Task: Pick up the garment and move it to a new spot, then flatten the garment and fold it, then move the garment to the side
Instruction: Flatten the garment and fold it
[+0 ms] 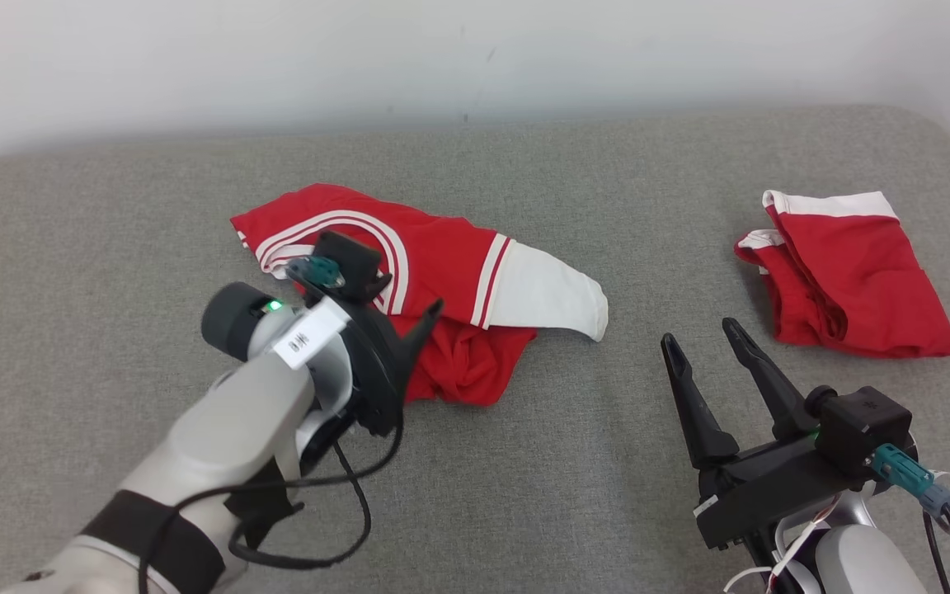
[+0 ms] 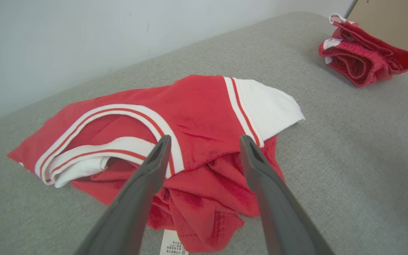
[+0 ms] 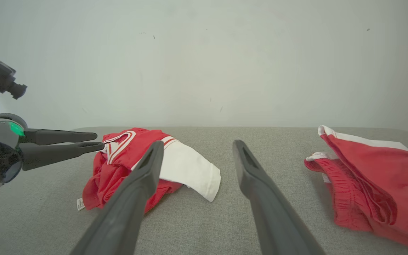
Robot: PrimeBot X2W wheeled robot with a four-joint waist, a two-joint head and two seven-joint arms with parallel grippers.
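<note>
Across the middle of the grey bench [image 1: 524,495], from the head: shows the red garment [image 1: 442,264] lying crumpled, white sleeve toward the right. Places the left hand [image 1: 421,326] over its near left edge, fingers spread, pinching nothing. Places the right hand [image 1: 699,332] low at the right, equally spread and empty, well apart from the garment, near a folded red piece [image 1: 846,280] at the far right.

From the left wrist: looks along the left hand [image 2: 204,139], spread wide, tips over the garment [image 2: 197,106]; touching or not, cannot tell. Striped collar left, white label [image 2: 172,244] at the near edge.

From the right wrist: frames the right hand [image 3: 197,142] spread over bare bench, garment [image 3: 105,177] beyond its left finger, left hand [image 3: 99,140] reaching in at the collar.
</note>
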